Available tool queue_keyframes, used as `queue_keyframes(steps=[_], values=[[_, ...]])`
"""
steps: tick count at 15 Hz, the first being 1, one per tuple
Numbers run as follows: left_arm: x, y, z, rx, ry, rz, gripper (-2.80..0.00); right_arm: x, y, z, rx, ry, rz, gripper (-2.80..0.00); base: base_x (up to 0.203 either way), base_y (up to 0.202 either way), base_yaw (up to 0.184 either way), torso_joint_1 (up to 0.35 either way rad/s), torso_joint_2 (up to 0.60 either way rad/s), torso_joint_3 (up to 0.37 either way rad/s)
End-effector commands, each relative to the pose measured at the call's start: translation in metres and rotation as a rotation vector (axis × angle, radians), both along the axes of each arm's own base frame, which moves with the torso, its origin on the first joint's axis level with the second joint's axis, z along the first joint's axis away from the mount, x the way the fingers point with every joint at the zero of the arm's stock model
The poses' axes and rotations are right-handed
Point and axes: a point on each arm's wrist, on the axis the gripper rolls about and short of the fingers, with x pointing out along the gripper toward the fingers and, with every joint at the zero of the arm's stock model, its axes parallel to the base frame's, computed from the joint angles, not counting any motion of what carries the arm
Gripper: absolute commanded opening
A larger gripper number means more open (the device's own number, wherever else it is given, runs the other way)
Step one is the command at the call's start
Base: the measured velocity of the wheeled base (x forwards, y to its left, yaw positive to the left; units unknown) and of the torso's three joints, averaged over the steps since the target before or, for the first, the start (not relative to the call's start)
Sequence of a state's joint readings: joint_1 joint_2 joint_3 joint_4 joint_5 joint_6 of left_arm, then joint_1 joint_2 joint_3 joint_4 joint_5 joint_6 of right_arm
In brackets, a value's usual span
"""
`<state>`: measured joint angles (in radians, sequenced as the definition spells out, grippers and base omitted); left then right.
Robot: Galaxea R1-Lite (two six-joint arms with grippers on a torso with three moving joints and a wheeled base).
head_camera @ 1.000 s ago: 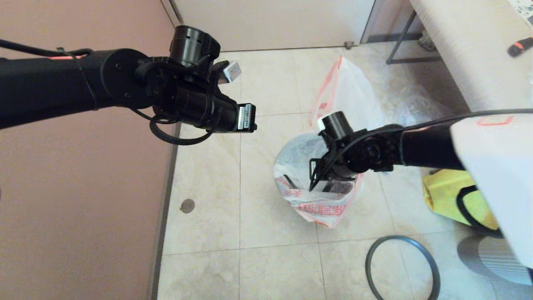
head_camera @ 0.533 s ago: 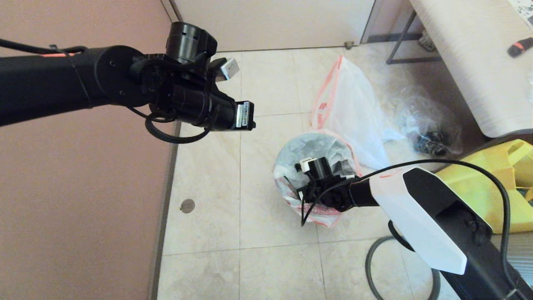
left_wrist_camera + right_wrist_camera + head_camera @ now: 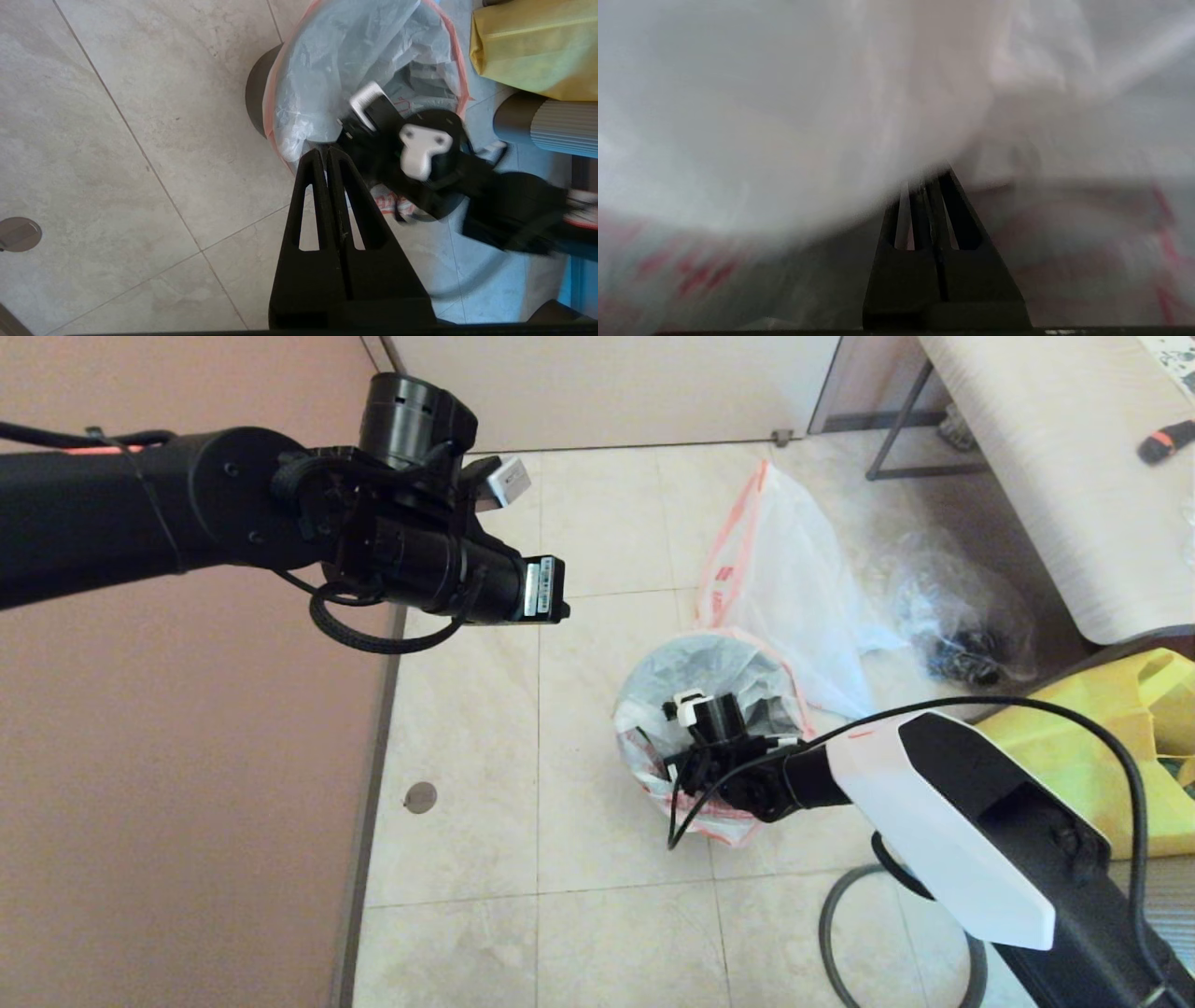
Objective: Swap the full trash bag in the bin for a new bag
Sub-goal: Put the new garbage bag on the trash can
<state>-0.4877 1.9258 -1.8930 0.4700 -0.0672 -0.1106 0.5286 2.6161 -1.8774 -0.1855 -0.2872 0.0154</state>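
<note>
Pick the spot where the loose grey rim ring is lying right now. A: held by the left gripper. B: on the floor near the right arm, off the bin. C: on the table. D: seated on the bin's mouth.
B: in the head view the grey rim ring lies flat on the floor tiles, partly hidden under the right arm, apart from the bin.

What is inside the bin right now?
A white bag lines the bin, its pink-red edge folded over the rim. The right gripper, fingers shut, reaches down into it. Crumpled plastic hides the bin's bottom. The left gripper hovers above, shut.

Head and left wrist overlook the bin (image 3: 653,709).
</note>
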Motion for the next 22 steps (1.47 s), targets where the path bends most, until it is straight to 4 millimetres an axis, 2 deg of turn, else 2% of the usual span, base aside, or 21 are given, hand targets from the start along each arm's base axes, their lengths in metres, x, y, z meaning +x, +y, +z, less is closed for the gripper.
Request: queue_keyframes(steps=[1, 4, 6, 7, 9, 10, 13, 15, 18, 22], values=[[0.0, 0.0, 0.0, 0.0, 0.003, 0.0, -2.8, -0.023, -0.006, 0.043, 0.023, 0.009, -0.003, -2.8, 0.0, 0.0, 0.0, 0.0, 0.0, 0.0], [0.0, -0.002, -0.001, 0.002, 0.006, -0.003, -2.8, -0.092, -0.033, 0.11, 0.122, 0.149, 0.003, -2.8, 0.0, 0.0, 0.0, 0.0, 0.0, 0.0], [0.001, -0.003, -0.003, 0.005, 0.01, -0.007, -2.8, -0.142, -0.069, 0.14, 0.198, 0.235, 0.012, -2.8, 0.0, 0.0, 0.0, 0.0, 0.0, 0.0], [0.0, -0.004, -0.003, 0.006, 0.011, -0.01, -2.8, -0.165, -0.092, 0.14, 0.217, 0.298, -0.004, -2.8, 0.0, 0.0, 0.0, 0.0, 0.0, 0.0], [-0.001, -0.005, -0.003, 0.007, 0.012, -0.013, -2.8, -0.185, -0.133, 0.125, 0.266, 0.393, -0.079, -2.8, 0.0, 0.0, 0.0, 0.0, 0.0, 0.0], [-0.002, -0.005, -0.003, 0.007, 0.011, -0.013, -2.8, -0.182, -0.139, 0.122, 0.321, 0.369, -0.086, -2.8, 0.0, 0.0, 0.0, 0.0, 0.0, 0.0], [-0.003, -0.006, -0.003, 0.008, 0.012, -0.017, -2.8, -0.152, -0.13, 0.12, 0.444, 0.208, -0.044, -2.8, 0.0, 0.0, 0.0, 0.0, 0.0, 0.0], [-0.003, -0.006, -0.003, 0.007, 0.011, -0.018, -2.8, -0.141, -0.126, 0.122, 0.453, 0.188, -0.038, -2.8, 0.0, 0.0, 0.0, 0.0, 0.0, 0.0], [-0.004, -0.004, -0.001, 0.005, 0.006, -0.013, -2.8, -0.121, -0.121, 0.103, 0.432, 0.213, -0.067, -2.8, 0.0, 0.0, 0.0, 0.0, 0.0, 0.0], [-0.015, -0.004, 0.004, 0.0, -0.002, -0.028, -2.8, -0.078, -0.142, 0.084, 0.44, 0.198, -0.159, -2.8, 0.0, 0.0, 0.0, 0.0, 0.0, 0.0]])
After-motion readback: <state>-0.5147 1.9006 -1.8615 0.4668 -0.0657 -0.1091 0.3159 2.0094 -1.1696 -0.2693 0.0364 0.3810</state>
